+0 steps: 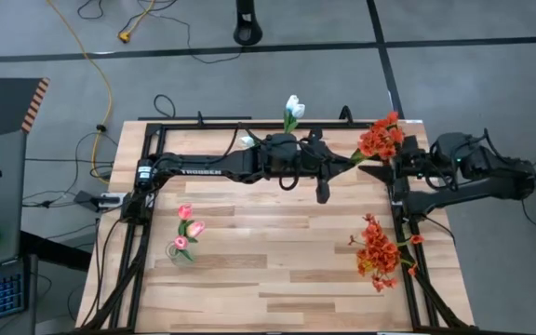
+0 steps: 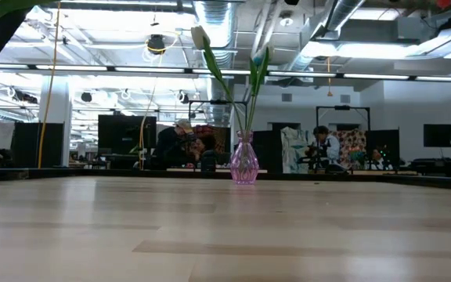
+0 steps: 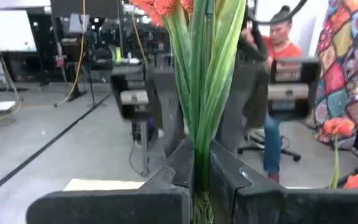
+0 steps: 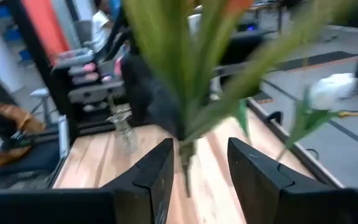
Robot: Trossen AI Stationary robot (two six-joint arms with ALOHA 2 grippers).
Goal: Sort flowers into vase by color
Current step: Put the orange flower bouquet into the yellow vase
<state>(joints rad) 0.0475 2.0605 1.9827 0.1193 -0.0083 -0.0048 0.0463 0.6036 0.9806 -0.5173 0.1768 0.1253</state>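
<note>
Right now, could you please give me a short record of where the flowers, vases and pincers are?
left pincer: shut on the red-orange flower stem
right pincer: open, astride the same stem, near the table's far right
white tulips: in the vase at the far edge
pink tulips: in the vase near left
red-orange bunch: near right

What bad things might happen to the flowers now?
The left gripper pinches only the stems of the red-orange flower bunch, so the tall bunch might tip or slip out. The right gripper has open fingers right beside those stems and could bump them. The white tulips nearby might get knocked.
</note>
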